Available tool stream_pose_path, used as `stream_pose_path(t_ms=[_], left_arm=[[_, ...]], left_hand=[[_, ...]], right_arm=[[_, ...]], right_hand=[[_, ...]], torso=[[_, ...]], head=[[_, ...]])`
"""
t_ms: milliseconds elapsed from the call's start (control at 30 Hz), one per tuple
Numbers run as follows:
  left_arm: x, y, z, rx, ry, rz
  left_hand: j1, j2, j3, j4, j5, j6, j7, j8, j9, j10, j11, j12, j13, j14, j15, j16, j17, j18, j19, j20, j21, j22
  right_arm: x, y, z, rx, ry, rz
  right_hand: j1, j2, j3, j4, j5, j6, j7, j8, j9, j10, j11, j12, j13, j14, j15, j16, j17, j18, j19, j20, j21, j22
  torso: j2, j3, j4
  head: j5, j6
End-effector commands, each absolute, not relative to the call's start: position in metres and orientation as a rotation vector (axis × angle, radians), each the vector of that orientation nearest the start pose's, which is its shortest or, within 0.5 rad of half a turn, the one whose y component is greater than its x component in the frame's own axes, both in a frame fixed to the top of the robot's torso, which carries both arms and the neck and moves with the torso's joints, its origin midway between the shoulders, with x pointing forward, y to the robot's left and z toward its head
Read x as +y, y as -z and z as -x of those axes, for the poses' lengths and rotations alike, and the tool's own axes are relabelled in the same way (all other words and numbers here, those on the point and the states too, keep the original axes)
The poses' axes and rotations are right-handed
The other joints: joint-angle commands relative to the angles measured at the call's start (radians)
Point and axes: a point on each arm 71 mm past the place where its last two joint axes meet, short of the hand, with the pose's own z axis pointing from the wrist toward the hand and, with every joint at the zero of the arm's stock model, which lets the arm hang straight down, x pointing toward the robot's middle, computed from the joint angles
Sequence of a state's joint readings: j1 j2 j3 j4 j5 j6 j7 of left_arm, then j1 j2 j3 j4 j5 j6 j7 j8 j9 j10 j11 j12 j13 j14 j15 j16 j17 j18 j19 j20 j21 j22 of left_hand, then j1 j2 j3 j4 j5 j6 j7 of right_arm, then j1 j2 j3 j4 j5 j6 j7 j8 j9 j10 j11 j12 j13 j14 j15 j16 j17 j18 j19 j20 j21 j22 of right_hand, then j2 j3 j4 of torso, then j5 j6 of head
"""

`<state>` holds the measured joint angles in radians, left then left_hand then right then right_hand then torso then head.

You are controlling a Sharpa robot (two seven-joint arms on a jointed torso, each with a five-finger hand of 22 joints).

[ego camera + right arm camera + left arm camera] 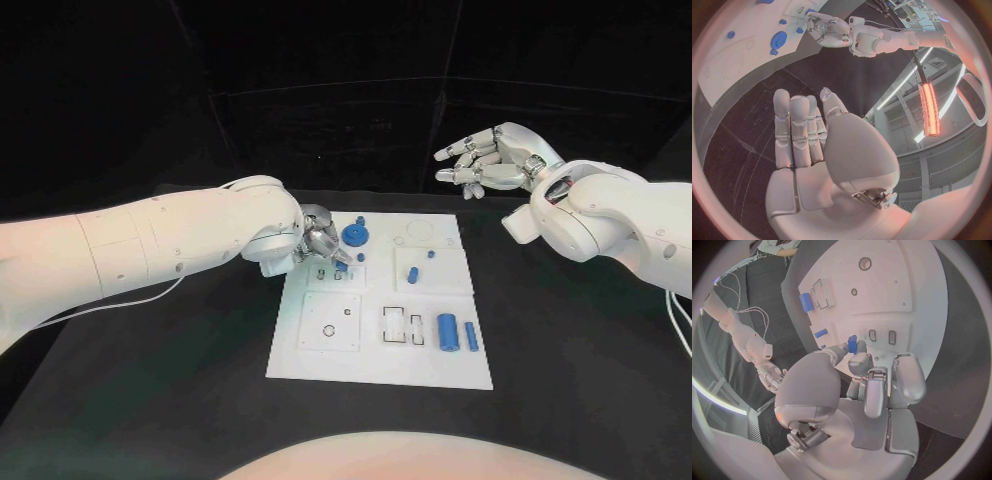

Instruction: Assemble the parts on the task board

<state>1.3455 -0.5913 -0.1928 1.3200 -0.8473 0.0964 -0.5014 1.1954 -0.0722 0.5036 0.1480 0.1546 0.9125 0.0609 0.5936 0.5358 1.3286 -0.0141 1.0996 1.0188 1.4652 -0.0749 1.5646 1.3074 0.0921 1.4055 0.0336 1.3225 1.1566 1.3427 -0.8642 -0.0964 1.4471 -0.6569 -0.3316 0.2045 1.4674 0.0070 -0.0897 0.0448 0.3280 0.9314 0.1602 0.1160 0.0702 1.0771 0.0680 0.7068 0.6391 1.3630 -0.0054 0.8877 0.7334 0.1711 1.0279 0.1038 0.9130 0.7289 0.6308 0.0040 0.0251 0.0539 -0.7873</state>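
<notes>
Blue part (852, 344) pinched in left hand (320, 240) fingers over task board (378, 345); right hand (493, 160) fingers spread, empty.

robotics lab, black-draped table (173, 400), white task board (378, 350), ceiling strip lights (929, 110)

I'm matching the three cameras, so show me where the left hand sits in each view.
Head view: left hand at the task board's far left corner.
Left wrist view: left hand mid-picture, pinching a small blue part over the board.
Right wrist view: left hand at the board's edge.
Shared landmark: the white task board.
</notes>
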Motion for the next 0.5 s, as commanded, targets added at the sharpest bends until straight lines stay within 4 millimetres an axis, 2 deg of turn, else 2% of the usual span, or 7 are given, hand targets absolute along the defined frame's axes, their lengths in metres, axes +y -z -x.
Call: stream_pose_path(t_ms=[33,267,500], left_arm=[[0.151,0.213,-0.515,2.228,0.507,0.262],[0.156,0.216,-0.508,2.097,0.499,0.258],[0.157,0.220,-0.502,2.013,0.490,0.241]], left_hand=[[-0.004,-0.009,0.178,-0.173,0.003,-0.003,-0.005,0.007,0.003,0.013,-0.007,0.002,-0.002,0.106,-0.004,0.006,0.263,-0.010,0.010,-0.001,0.007,0.005],[-0.006,-0.020,0.191,-0.180,0.004,0.001,-0.007,0.012,0.007,0.018,-0.009,0.002,-0.004,0.106,-0.005,0.006,0.263,-0.013,0.017,-0.002,0.017,0.021],[-0.008,-0.027,0.203,-0.184,0.004,0.004,-0.008,0.015,0.011,0.022,-0.010,0.003,-0.004,0.106,-0.007,0.006,0.263,-0.014,0.022,-0.004,0.023,0.030]], right_arm=[[-0.235,0.131,-0.516,1.554,-1.129,-0.429],[-0.238,0.131,-0.516,1.552,-1.124,-0.431],[-0.240,0.131,-0.516,1.551,-1.121,-0.433]], right_hand=[[0.007,-0.001,-0.001,-0.004,0.005,-0.006,-0.001,0.005,-0.001,-0.006,0.000,-0.005,-0.001,0.007,-0.002,-0.007,0.001,0.005,0.007,0.000,-0.005,-0.001],[0.006,-0.001,-0.002,-0.003,0.006,-0.006,-0.001,0.005,-0.001,-0.005,0.000,-0.005,-0.002,0.007,-0.001,-0.007,0.001,0.005,0.007,0.000,-0.005,-0.001],[0.006,-0.001,-0.002,-0.003,0.006,-0.006,-0.001,0.005,-0.001,-0.005,0.000,-0.005,-0.002,0.007,-0.001,-0.007,0.001,0.005,0.007,0.000,-0.005,-0.001]], torso=[[0.000,0.0021,0.0036],[0.000,0.0014,0.0049],[0.000,0.0013,0.0031]], head=[[-0.001,0.000],[-0.001,0.000],[0.002,-0.001]])
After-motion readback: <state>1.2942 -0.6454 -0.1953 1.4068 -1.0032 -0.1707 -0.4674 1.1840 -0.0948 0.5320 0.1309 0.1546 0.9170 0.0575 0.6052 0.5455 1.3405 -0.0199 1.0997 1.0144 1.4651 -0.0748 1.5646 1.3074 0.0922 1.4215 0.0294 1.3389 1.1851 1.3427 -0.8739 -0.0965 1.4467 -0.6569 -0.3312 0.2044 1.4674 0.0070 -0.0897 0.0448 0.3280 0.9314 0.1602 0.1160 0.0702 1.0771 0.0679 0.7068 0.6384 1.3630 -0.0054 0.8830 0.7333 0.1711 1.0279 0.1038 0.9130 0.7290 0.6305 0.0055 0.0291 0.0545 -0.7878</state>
